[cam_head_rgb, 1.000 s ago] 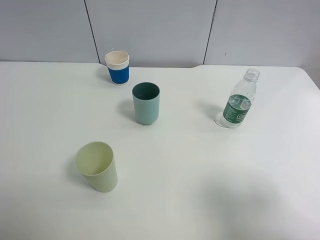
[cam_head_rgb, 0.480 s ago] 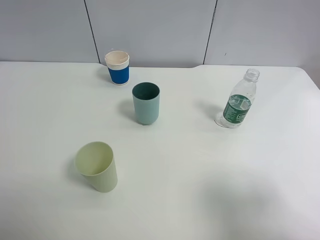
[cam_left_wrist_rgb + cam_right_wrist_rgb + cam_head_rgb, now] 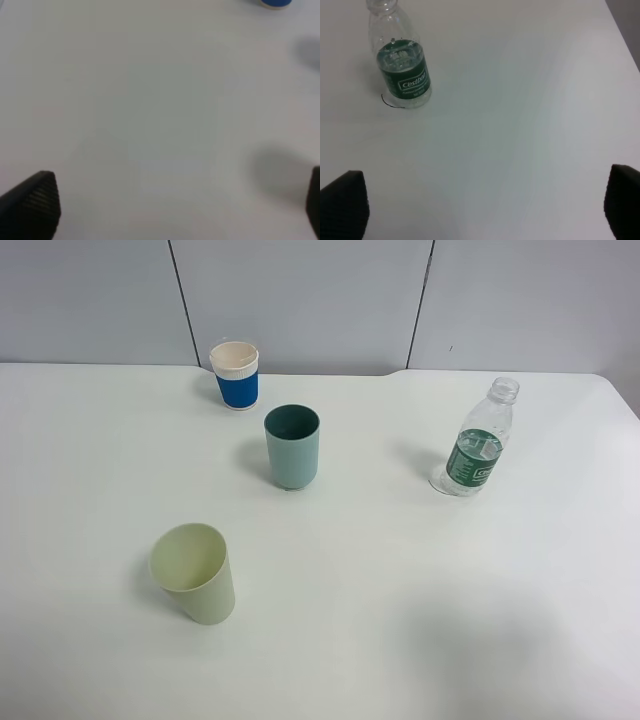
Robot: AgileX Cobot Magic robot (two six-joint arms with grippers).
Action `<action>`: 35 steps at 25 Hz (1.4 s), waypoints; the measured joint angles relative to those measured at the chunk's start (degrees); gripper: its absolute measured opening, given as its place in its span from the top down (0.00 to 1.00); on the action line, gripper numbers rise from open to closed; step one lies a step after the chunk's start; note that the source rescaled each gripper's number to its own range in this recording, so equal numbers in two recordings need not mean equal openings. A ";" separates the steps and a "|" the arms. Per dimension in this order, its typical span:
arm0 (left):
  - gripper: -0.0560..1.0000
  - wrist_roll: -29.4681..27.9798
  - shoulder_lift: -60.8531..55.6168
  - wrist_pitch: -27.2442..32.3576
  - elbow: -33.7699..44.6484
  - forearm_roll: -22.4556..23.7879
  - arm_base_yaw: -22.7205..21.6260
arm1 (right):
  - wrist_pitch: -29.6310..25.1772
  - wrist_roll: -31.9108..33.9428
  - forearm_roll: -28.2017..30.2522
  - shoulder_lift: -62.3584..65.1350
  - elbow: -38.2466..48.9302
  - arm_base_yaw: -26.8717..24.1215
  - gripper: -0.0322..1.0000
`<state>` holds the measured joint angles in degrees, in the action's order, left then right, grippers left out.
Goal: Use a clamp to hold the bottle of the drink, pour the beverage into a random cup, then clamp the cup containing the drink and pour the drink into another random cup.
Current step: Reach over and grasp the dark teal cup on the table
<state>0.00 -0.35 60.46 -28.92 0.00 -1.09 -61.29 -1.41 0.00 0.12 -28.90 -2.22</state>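
Holding both hands wide open and empty above the white counter [image 3: 400, 590], we see only the dark fingertips of each at the edge of its wrist view. Our left hand [image 3: 172, 207] hangs over bare counter, with a sliver of the blue-sleeved cup [image 3: 274, 3] far off. Our right hand [image 3: 482, 202] faces the bottle [image 3: 402, 70], well apart from it. White writing on its green label [image 3: 405, 82] reads something like "Cestbon". The bottle stands upright on the right side of the counter, long axis vertical, uncapped neck up. Left of it, well apart, the teal cup [image 3: 292, 447] stands mouth up. The blue-sleeved cup stands behind that one, and the pale green cup [image 3: 195, 573] sits nearer the front left, mouth up too.
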 joint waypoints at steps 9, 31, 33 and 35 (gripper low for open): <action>0.00 -0.65 0.32 -0.05 0.00 0.00 0.00 | 0.00 0.05 0.00 0.00 0.00 0.00 0.05; 0.00 8.07 38.25 -28.18 -1.67 1.10 1.75 | 0.02 0.10 0.00 0.00 0.00 0.00 0.05; 0.00 8.91 40.89 -28.57 -1.67 1.25 4.60 | 0.02 0.10 0.00 0.00 0.00 0.00 0.05; 0.00 9.32 43.32 -28.94 -1.67 2.03 8.42 | 0.02 0.10 0.00 0.00 0.00 0.00 0.05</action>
<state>9.32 42.98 31.52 -30.59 2.03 7.32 -61.27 -1.30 0.00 0.12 -28.90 -2.22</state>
